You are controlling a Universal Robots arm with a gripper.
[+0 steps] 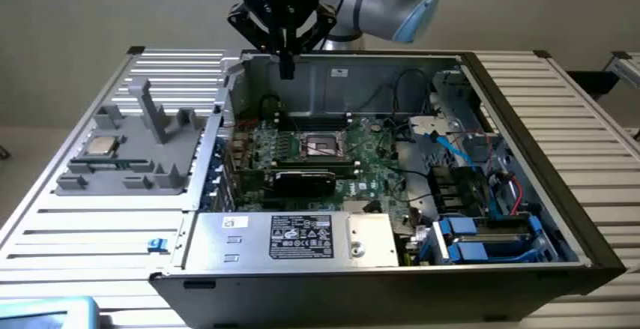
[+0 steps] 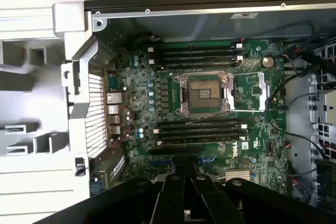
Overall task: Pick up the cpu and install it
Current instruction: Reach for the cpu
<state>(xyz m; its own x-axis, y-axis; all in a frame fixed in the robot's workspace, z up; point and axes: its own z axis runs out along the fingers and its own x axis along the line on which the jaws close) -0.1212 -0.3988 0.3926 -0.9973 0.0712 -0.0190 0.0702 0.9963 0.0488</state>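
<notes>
1. Your hand point(image 1: 287, 68) hangs over the far wall of the open case point(image 1: 520, 157), above the board point(image 1: 375, 168). Its fingers are pressed together with nothing between them.
2. In the wrist view the hand point(image 2: 186, 170) shows the same: the dark fingers meet at the tips, and they carry nothing.
3. The cpu point(image 1: 100, 146) lies flat, silver top up, on the grey holder point(image 1: 130, 175). It sits near the holder's edge on the exterior view's left, well apart from your hand.
4. The holder rests on the slatted worktop point(image 1: 90, 231), just beside the case wall on the exterior view's left.
5. The socket point(image 1: 322, 145) sits near the middle of the board. The wrist view looks straight down on the socket point(image 2: 203, 93): its metal frame surrounds a bare dark centre with no chip in it.
6. A silver box point(image 1: 290, 237) with a white label fills the near corner of the case on the exterior view's left.
</notes>
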